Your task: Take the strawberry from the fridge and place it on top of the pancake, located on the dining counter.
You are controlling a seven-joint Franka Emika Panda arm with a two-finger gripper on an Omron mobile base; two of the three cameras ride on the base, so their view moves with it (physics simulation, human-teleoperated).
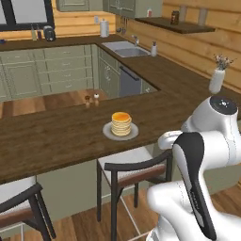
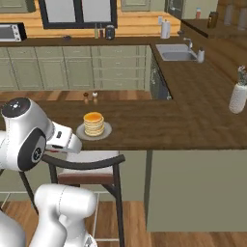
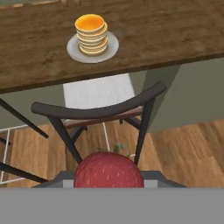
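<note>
1 short stack of round golden-tan pancakes (image 1: 121, 123) on 1 round grey plate (image 1: 108, 133), plate centre | 1 red rounded strawberry (image 3: 108, 170), hand view 6 o'clock | 2 small shakers (image 1: 91, 100), at 11 o'clock of plate | 2 dark-framed bar stools (image 1: 132, 167) | 1 steel sink (image 2: 176, 54) | 1 white vase (image 2: 237, 98)

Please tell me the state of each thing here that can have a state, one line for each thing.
strawberry: held in the claw, not yet on the pancake.
claw: shut on the strawberry, short of the dining counter.
pancake: stacked upright on its plate, top bare.
bar stool: upright, seat under the counter edge.
</note>
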